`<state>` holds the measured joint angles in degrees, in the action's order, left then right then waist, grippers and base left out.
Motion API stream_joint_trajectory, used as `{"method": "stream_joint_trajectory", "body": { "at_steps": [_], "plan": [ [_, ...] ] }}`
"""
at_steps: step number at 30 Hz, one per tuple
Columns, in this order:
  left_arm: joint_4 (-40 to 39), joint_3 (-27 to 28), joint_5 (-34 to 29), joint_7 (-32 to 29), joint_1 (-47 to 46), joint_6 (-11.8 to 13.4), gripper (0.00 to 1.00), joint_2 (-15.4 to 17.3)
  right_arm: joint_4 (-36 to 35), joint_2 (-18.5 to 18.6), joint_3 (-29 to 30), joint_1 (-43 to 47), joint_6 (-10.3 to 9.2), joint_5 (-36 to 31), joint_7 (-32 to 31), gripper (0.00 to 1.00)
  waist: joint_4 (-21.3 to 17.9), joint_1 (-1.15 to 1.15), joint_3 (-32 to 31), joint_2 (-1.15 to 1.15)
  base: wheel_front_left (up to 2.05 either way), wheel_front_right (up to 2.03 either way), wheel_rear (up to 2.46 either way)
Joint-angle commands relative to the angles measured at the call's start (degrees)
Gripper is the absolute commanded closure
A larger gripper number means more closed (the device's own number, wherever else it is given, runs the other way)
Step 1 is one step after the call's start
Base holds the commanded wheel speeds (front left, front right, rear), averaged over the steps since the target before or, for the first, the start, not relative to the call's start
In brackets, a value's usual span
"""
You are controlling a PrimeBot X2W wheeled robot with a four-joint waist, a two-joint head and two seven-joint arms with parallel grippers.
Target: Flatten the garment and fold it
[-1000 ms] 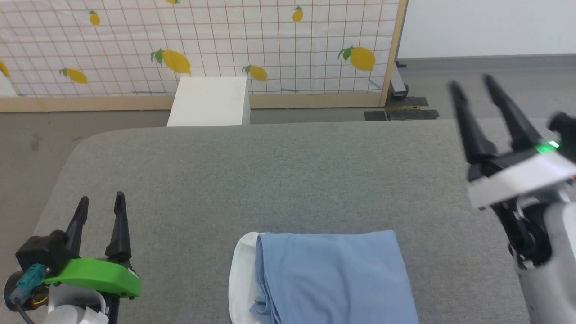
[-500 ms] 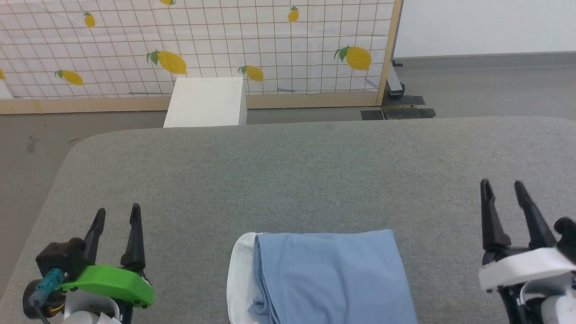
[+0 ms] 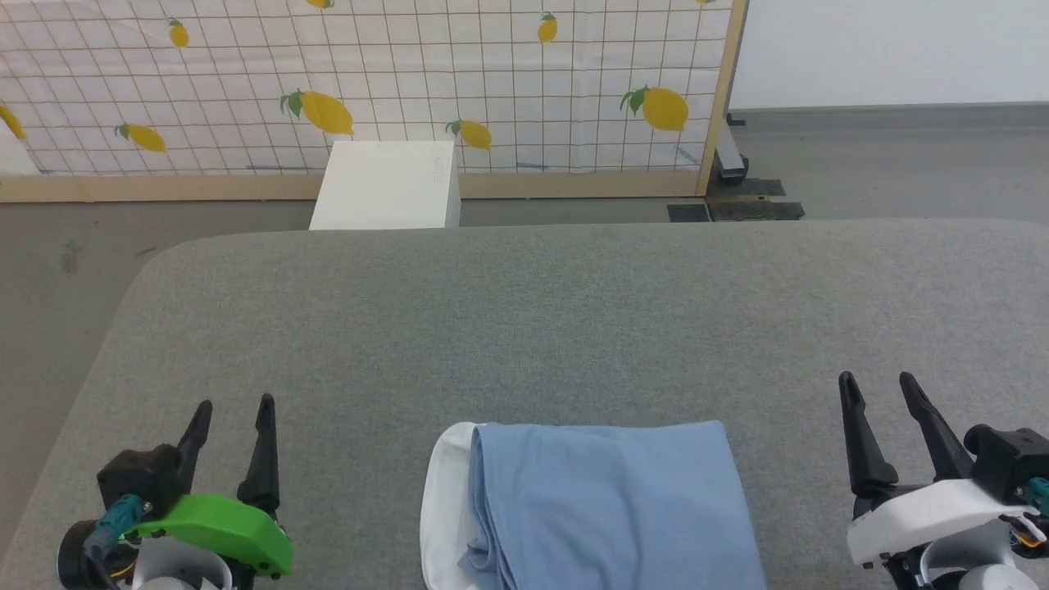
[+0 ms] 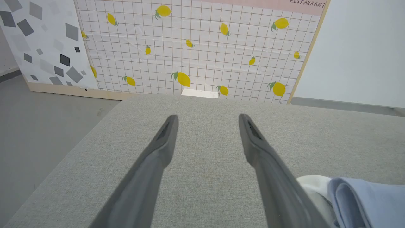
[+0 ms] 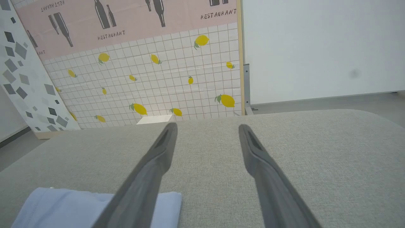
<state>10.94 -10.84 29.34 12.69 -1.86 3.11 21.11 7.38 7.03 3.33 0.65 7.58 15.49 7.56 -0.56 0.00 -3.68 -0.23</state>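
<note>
Unmoved, the folded light blue soft polo shirt (image 3: 606, 508) lies at 6 o'clock on the grey fabric table (image 3: 524, 328), while the right gripper (image 3: 875, 378) has dropped to 4 o'clock, spread empty like the left gripper (image 3: 235, 403) at 8. Limp and light, it likely wants corner pinches; left wrist view reveals white lining (image 4: 311, 186), right wrist view a blue corner (image 5: 169, 204).

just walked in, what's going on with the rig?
The light blue garment lies folded into a compact rectangle at the near edge of the grey padded table, white fabric showing along its left side. The left tool and right tool rest open on either side, holding nothing and clear of the cloth. The fold looks done.
</note>
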Motion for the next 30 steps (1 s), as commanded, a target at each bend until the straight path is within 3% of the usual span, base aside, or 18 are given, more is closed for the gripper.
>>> {"method": "stream_joint_trajectory", "body": {
  "at_steps": [1,30],
  "plan": [
    [0.23,-0.32,-0.89,0.15,-0.12,0.36,0.0,0.36,0.15,0.03,0.03,0.67,-0.09,-0.46,0.07,0.0,0.06,0.0,-0.01,0.23,0.0,0.0,0.0],
    [1.52,-1.79,-0.22,0.55,-0.2,0.38,0.0,0.18,1.32,-1.21,0.93,1.32,-0.09,-1.59,-1.16,0.0,0.0,0.0,-1.25,0.23,0.0,0.0,0.0]
  ]
}}
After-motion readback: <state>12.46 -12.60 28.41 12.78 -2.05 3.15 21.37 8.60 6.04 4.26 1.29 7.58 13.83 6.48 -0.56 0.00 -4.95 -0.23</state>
